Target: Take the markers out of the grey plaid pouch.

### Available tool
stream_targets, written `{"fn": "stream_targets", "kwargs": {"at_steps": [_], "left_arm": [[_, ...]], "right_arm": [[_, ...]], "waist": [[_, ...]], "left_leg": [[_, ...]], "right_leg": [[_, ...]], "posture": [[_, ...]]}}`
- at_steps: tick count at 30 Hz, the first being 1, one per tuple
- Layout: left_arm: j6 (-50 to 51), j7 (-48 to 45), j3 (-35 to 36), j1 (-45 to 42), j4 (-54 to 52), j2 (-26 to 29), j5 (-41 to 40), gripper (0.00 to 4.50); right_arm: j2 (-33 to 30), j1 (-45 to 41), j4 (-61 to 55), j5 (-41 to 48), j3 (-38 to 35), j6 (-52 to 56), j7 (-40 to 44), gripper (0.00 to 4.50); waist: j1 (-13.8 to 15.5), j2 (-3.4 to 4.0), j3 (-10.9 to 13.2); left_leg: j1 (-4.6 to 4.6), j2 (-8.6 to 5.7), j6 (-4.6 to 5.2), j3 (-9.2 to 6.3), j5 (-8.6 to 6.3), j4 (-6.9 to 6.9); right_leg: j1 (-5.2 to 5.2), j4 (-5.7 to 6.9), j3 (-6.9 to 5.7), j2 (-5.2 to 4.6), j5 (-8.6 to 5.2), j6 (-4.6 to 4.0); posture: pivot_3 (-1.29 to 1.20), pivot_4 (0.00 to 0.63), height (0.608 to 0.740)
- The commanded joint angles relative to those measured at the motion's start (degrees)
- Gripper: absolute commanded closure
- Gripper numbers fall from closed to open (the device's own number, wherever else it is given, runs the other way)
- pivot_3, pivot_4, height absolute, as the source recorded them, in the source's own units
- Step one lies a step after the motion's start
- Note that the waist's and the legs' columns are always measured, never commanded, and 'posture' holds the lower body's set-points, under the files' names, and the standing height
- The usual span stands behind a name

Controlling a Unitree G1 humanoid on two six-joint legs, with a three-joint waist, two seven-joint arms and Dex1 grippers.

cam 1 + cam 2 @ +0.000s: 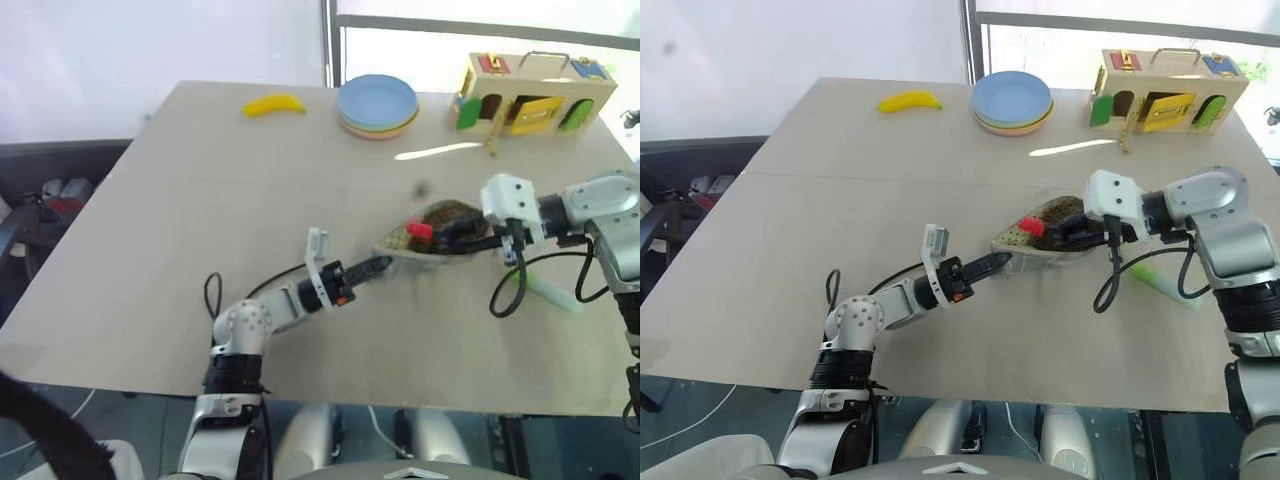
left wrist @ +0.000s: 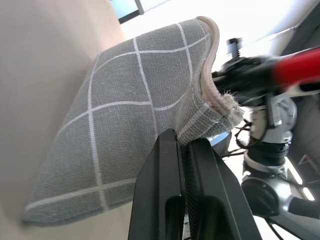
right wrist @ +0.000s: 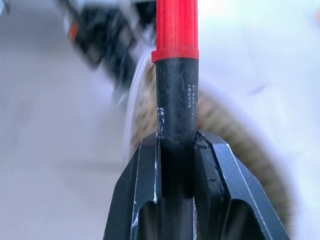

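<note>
The grey plaid pouch [image 1: 418, 250] lies tipped up on the table with its mouth gaping, so the yellowish lining shows. My left gripper [image 1: 380, 265] is shut on the pouch's near edge; the left wrist view shows its fingers [image 2: 167, 165] pinching the fabric rim of the pouch [image 2: 130, 125]. My right gripper [image 1: 457, 232] hovers over the mouth, shut on a black marker with a red end [image 1: 420, 230], seen close up as the marker [image 3: 175, 60] clamped between its fingers. A pale green marker [image 1: 552, 294] lies on the table under my right forearm.
At the table's far side sit a yellow banana [image 1: 273, 104], a stack of pastel plates [image 1: 377, 106] and a wooden latch box [image 1: 530, 92]. The table's front edge [image 1: 300, 395] runs close to me. A black cable loops beneath my right wrist.
</note>
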Motion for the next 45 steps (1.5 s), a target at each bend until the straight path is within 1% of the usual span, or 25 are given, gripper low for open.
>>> {"fn": "stream_targets", "kwargs": {"at_steps": [1,3,4,5,6,9,11,14,17,18,19,24,25,28,29,31,35,36,37,38,39,40,42,43,45], "left_arm": [[-5.97,-0.27,0.62,-0.35,-6.65,1.69,2.49,4.5],[-8.94,0.97,2.0,-0.91,-10.44,1.56,2.57,4.5],[-10.53,1.12,1.78,-0.81,-12.36,2.21,3.52,4.5],[-12.9,0.67,0.31,-0.23,-14.57,3.71,6.15,4.5],[-15.79,0.09,-1.97,0.8,-16.89,5.84,9.94,4.5],[-21.09,-1.0,-5.5,3.05,-20.12,9.36,15.69,4.5],[-23.93,-1.16,-6.45,3.98,-20.24,10.83,18.14,4.5],[-28.35,-1.78,-7.38,5.24,-19.81,13.13,22.24,4.5],[-32.69,-2.17,-8.28,5.89,-19.18,15.54,26.52,4.5],[-33.63,-1.09,-8.01,5.57,-18.85,15.75,27.59,4.5],[-34.42,-0.7,-7.84,5.39,-18.67,16.04,28.23,4.5],[-37.32,-0.66,-7.86,6.46,-19.12,16.84,30.5,4.5],[-37.89,-0.49,-8.11,6.93,-19.3,16.88,31.12,4.5],[-40.44,0.94,-8.39,8.47,-20.07,16.71,33.52,4.5],[-41.35,1.6,-8.2,9.21,-20.36,16.68,34.28,4.5],[-43.45,2.22,-7.98,11.18,-20.41,17.22,36.0,4.5],[-48.92,3.09,-6.8,14.79,-19.5,19.2,39.75,3.37],[-50.48,3.91,-6.1,15.36,-19.11,19.66,40.82,2.9],[-51.62,4.72,-5.08,15.97,-18.82,19.96,41.31,2.32],[-52.94,5.62,-4.14,16.57,-18.43,20.3,42.09,1.95],[-54.58,6.36,-3.4,17.21,-17.95,20.92,43.35,1.74],[-55.98,6.57,-3.08,17.88,-17.59,21.55,44.37,1.13],[-58.08,6.59,-2.87,19.41,-17.32,22.59,45.81,0.26],[-58.53,6.43,-2.91,19.91,-17.33,22.86,45.92,0.11],[-58.21,5.68,-2.53,21.63,-18.67,23.34,44.94,0.11]], "right_arm": [[-1.82,-2.69,-0.72,3.08,-6.84,5.11,-6.32,4.16],[-5.2,-2.54,1.23,1.46,-8.14,6.45,-7.99,4.16],[-7.15,-2.22,2.51,0.82,-8.79,7.56,-8.71,4.16],[-9.67,-1.27,3.95,0.29,-9.18,9.07,-8.85,4.16],[-12.76,0.74,5.82,-1.1,-8.81,9.23,-8.23,4.16],[-18.21,6.17,8.72,-3.12,-6.47,9.86,-6.32,4.16],[-19.43,8.56,10.57,-4.67,-4.67,9.75,-6.63,4.16],[-20.82,11.47,15.35,-9.98,-0.4,6.96,-7.57,4.16],[-19.14,10.91,20.75,-12.37,0.96,4.55,-9.83,4.16],[-18.57,10.58,22.3,-12.85,1.22,3.47,-10.37,3.07],[-18.41,10.55,23.3,-13.27,1.59,2.66,-10.27,2.72],[-18.64,11.24,24.64,-13.87,1.73,0.64,-8.92,0.35],[-18.45,10.97,24.43,-13.35,0.85,0.93,-9.25,0.03],[-18.78,10.66,19.38,-6.59,-4.39,6.15,-6.66,0.03],[-18.19,11.17,16.85,-2.76,-7.06,9.02,-5.86,0.03],[-16.75,14.4,11.67,4.36,-12.36,14.2,-4.47,0.03],[-12.35,25.48,1.74,13.79,-21.82,19.19,-5.14,0.0],[-10.89,28.05,-0.4,15.75,-23.86,20.41,-5.99,0.0],[-9.68,30.93,-2.39,17.22,-25.64,21.41,-6.7,0.0],[-8.99,33.73,-3.89,17.98,-26.86,21.79,-6.97,0.0],[-8.34,36.35,-5.01,18.33,-27.82,21.85,-7.34,0.0],[-7.73,38.52,-5.86,18.66,-28.59,21.85,-7.78,0.0],[-6.8,42.15,-7.52,20.02,-29.92,22.33,-8.46,0.0],[-6.55,43.21,-8.06,20.66,-30.33,22.57,-8.7,0.0],[-5.44,45.9,-9.15,21.88,-31.34,22.73,-9.24,0.0]], "waist": [[0.13,-0.01,0.01],[0.41,-0.01,0.0],[0.62,-0.01,0.0],[0.66,-0.01,0.0],[0.7,-0.01,0.0],[0.78,0.0,-0.01],[0.34,0.01,-0.01],[0.09,0.03,0.0],[0.09,0.1,0.04],[0.13,0.12,0.05],[0.21,0.13,0.05],[0.26,0.12,0.05],[0.26,0.12,0.05],[0.23,0.19,0.1],[0.21,0.2,0.1],[0.29,0.19,0.11],[0.74,0.11,0.07],[0.89,0.11,0.07],[1.03,0.13,0.08],[1.05,0.15,0.08],[1.25,0.17,0.07],[1.42,0.17,0.07],[1.43,0.19,0.06],[1.47,0.2,0.05],[1.44,0.2,0.05]], "left_leg": [[-0.04,0.0,0.0,0.0,0.0,-0.01],[-0.25,0.0,-0.02,0.0,-0.01,-0.03],[-0.56,-0.03,-0.02,-0.01,0.01,0.0],[-0.83,-0.08,0.0,-0.01,0.02,0.07],[-0.84,-0.12,0.01,-0.01,0.01,0.07],[-0.86,-0.15,0.02,0.02,0.02,-0.13],[-0.85,-0.17,0.03,0.09,0.03,-0.39],[-0.82,-0.12,0.04,0.1,0.03,-0.39],[-0.72,-0.07,-0.01,0.12,0.07,-0.38],[-0.68,-0.07,-0.01,0.15,0.07,-0.37],[-0.68,-0.08,-0.01,0.15,0.07,-0.34],[-0.69,-0.08,0.0,0.14,0.07,-0.22],[-0.69,-0.08,0.0,0.14,0.07,-0.22],[-0.71,-0.07,0.0,0.13,0.07,-0.18],[-0.71,-0.07,0.0,0.13,0.07,-0.18],[-0.71,-0.02,0.0,0.11,0.07,-0.17],[-0.67,0.08,0.01,-0.05,0.06,-0.16],[-0.7,0.08,0.01,-0.06,0.06,-0.17],[-0.71,0.06,0.02,-0.06,0.05,-0.16],[-0.7,0.01,0.07,-0.05,0.02,-0.17],[-0.7,-0.01,0.11,-0.04,-0.01,-0.16],[-0.7,-0.04,0.12,-0.03,-0.02,-0.16],[-0.66,-0.03,0.15,-0.01,-0.05,-0.16],[-0.65,-0.03,0.16,0.0,-0.05,-0.16],[-0.64,-0.03,0.18,0.01,-0.07,-0.16]], "right_leg": [[-0.06,0.0,0.0,0.0,0.0,0.0],[-0.24,0.01,-0.01,-0.03,0.01,-0.01],[-0.52,0.05,-0.04,-0.08,0.01,-0.01],[-0.76,0.06,-0.05,-0.11,0.02,0.0],[-0.76,0.03,-0.05,-0.13,0.02,0.0],[-0.71,-0.29,-0.06,-0.11,0.02,0.0],[-0.69,-0.59,-0.03,-0.1,0.02,0.01],[-0.7,-0.58,-0.01,0.02,0.03,0.02],[-0.7,-0.42,-0.01,0.09,0.02,0.01],[-0.69,-0.37,0.01,0.1,0.02,0.01],[-0.69,-0.33,0.01,0.09,0.02,0.01],[-0.66,-0.24,0.0,0.12,0.02,0.02],[-0.66,-0.24,-0.01,0.14,0.02,0.03],[-0.65,-0.24,0.01,0.17,0.02,0.03],[-0.65,-0.24,0.01,0.17,0.02,0.03],[-0.63,-0.25,-0.01,0.22,0.02,0.03],[-0.47,-0.35,-0.13,0.25,0.02,0.02],[-0.47,-0.37,-0.14,0.22,0.02,0.03],[-0.46,-0.38,-0.14,0.15,0.02,0.03],[-0.48,-0.35,-0.14,0.07,0.02,0.03],[-0.49,-0.32,-0.12,0.03,0.02,0.03],[-0.5,-0.29,-0.12,-0.02,0.02,0.03],[-0.5,-0.29,-0.07,-0.02,0.02,0.03],[-0.5,-0.28,-0.04,-0.02,0.02,0.03],[-0.51,-0.25,-0.03,-0.03,0.02,0.02]], "posture": [[0.0,0.15,0.74],[0.0,0.15,0.74],[0.0,0.15,0.74],[0.0,0.15,0.74],[0.0,0.15,0.74],[0.0,0.15,0.74],[0.0,0.15,0.74],[0.0,0.15,0.74],[0.0,0.15,0.74],[0.0,0.15,0.74],[0.0,0.15,0.74],[0.0,0.15,0.74],[0.0,0.15,0.74],[0.0,0.15,0.74],[0.0,0.15,0.74],[0.0,0.15,0.74],[0.0,0.15,0.74],[0.0,0.15,0.74],[0.0,0.15,0.74],[0.0,0.15,0.74],[0.0,0.15,0.74],[0.0,0.15,0.74],[0.0,0.15,0.74],[0.0,0.15,0.74],[0.0,0.15,0.74]]}}
